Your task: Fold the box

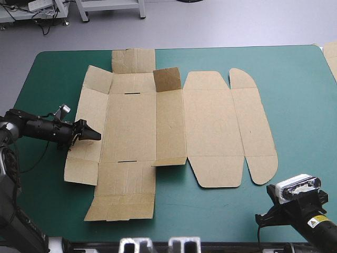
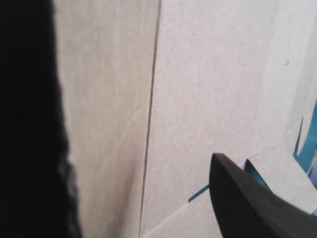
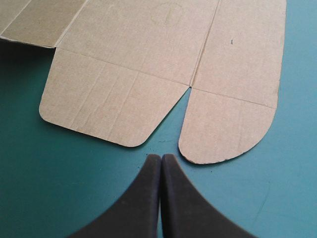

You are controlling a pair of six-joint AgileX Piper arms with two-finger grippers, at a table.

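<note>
The brown box (image 1: 210, 121) lies as a flat cut sheet across the middle of the teal-green table (image 1: 295, 95). Only one small flap (image 1: 167, 79) near its far edge stands upright. My left gripper (image 1: 96, 135) is low over the sheet's left side panel, open. In the left wrist view one black finger (image 2: 29, 124) and the other (image 2: 247, 198) stand wide apart, with brown board (image 2: 208, 74) filling the space between them. My right gripper (image 3: 161, 157) is shut and empty. It hovers over bare cover just short of the two rounded flaps (image 3: 228, 124) at the box's near right corner.
A pale edge of more board (image 1: 330, 55) shows at the table's far right edge. Bare teal-green cover runs along the near edge and to the right of the box. The right arm (image 1: 303, 211) sits at the near right corner.
</note>
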